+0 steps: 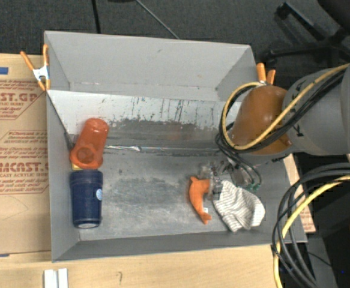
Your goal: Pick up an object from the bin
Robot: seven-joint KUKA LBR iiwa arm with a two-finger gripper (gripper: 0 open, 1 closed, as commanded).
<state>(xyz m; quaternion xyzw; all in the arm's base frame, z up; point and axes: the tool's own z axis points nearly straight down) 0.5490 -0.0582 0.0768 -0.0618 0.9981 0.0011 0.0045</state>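
Cannot tell how open the gripper (218,174) is, nor any hold. Hangs beside an orange carrot-shaped toy (199,200) and striped cloth (241,207).

we see the arm (322,110) coming in from the right side of the view, a thick grey body angled down and to the left. at its wrist we find a rounded orange cover (260,120), glossy on top. yellow and black cables (225,114) loop around the left side of that cover and run back along the arm. below the cover the gripper (220,174) hangs low, a small dark metallic cluster pointing downward. a further cable bundle (286,224), black and yellow, curves in wide arcs at the lower right, beneath the arm.
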